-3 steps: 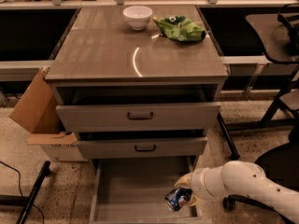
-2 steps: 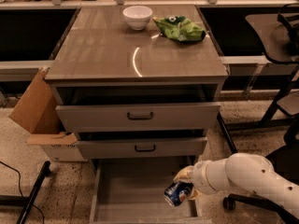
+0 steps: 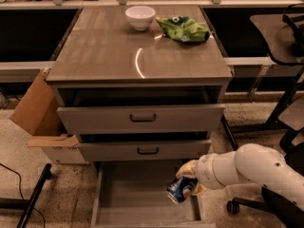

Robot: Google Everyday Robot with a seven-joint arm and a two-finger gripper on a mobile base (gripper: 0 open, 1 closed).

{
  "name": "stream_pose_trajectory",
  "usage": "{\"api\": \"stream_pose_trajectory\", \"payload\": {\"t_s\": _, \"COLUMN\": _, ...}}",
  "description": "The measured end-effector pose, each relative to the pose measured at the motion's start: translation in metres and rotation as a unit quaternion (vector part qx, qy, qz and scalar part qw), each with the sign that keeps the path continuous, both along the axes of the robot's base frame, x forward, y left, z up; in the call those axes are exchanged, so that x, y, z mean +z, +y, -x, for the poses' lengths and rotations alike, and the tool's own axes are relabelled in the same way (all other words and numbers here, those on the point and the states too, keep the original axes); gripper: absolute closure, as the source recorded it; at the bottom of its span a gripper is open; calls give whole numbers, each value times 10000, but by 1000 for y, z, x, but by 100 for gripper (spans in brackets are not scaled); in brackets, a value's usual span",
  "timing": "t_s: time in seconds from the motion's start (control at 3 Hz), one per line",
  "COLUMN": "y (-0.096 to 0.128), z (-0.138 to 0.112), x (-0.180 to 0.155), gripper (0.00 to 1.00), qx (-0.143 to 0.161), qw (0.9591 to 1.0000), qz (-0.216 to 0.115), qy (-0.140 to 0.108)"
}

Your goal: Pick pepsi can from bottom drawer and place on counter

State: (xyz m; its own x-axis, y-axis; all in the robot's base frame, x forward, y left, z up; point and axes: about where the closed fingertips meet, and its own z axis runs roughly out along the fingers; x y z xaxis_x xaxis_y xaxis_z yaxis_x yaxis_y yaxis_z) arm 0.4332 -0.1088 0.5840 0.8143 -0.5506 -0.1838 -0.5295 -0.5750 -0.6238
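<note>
The pepsi can [image 3: 179, 189] is dark blue with a silver end, tilted, and held in my gripper [image 3: 189, 180] above the right side of the open bottom drawer [image 3: 137, 201]. The gripper is shut on the can, with my white arm [image 3: 247, 170] coming in from the right. The can is lifted off the drawer floor, level with the drawer's front right part. The counter [image 3: 118, 51] is the glossy wood-grain top of the cabinet, well above the can.
A white bowl [image 3: 140, 17] and a green snack bag [image 3: 183, 28] sit at the back of the counter. Two upper drawers with dark handles [image 3: 143, 118] stand slightly open. A cardboard box [image 3: 38, 113] is at the left, a chair base [image 3: 285, 103] at the right.
The gripper has lifted the can a little and carried it slightly left and up, off the drawer floor. The can is more tilted now.
</note>
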Motion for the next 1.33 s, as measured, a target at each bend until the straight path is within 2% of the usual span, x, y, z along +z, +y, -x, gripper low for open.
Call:
{"api": "stream_pose_trajectory", "payload": {"t_s": 0.33, "y": -14, "z": -8, "x": 36, "gripper": 100, "qx": 10, "qw": 9995, "qz": -156, "qy": -268}}
{"api": "stream_pose_trajectory", "payload": {"t_s": 0.67, "y": -38, "z": -20, "x": 108, "gripper": 100, "qx": 24, "qw": 9965, "qz": -279, "qy": -793}}
{"api": "stream_pose_trajectory", "payload": {"t_s": 1.0, "y": -57, "z": -40, "x": 188, "gripper": 100, "qx": 7, "qw": 9900, "qz": -395, "qy": -1358}}
{"api": "stream_pose_trajectory", "payload": {"t_s": 1.33, "y": -56, "z": -51, "x": 196, "gripper": 100, "qx": 27, "qw": 9891, "qz": -449, "qy": -1404}}
